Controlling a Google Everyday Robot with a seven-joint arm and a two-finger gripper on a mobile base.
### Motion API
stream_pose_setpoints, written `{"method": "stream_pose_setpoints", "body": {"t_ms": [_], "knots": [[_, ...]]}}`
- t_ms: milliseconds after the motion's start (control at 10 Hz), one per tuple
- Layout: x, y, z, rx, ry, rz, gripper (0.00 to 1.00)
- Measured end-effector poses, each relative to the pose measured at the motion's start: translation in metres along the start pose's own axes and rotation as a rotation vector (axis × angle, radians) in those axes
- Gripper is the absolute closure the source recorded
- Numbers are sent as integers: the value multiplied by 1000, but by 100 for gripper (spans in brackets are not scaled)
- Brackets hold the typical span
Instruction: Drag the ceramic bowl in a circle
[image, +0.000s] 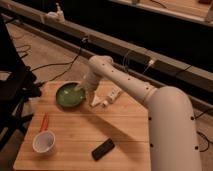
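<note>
The ceramic bowl (69, 95) is a wide, shallow green dish. It sits on the far left part of the wooden table (125, 130). My gripper (84, 90) reaches down at the bowl's right rim, at the end of the white arm (125, 82) that comes in from the right. The gripper covers part of the right rim. It does not touch the bowl.
A white cup (43, 141) stands near the front left corner, with an orange-red tool (44, 121) behind it. A black flat object (103, 149) lies near the front edge. A small white object (113, 94) lies right of the gripper. A black chair (15, 90) stands on the left.
</note>
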Motion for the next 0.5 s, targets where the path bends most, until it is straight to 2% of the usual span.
{"method": "stream_pose_setpoints", "body": {"t_ms": [200,500], "knots": [[-2,-6,31,-37,-44,-8,26],[4,-7,65,-59,-141,39,27]]}}
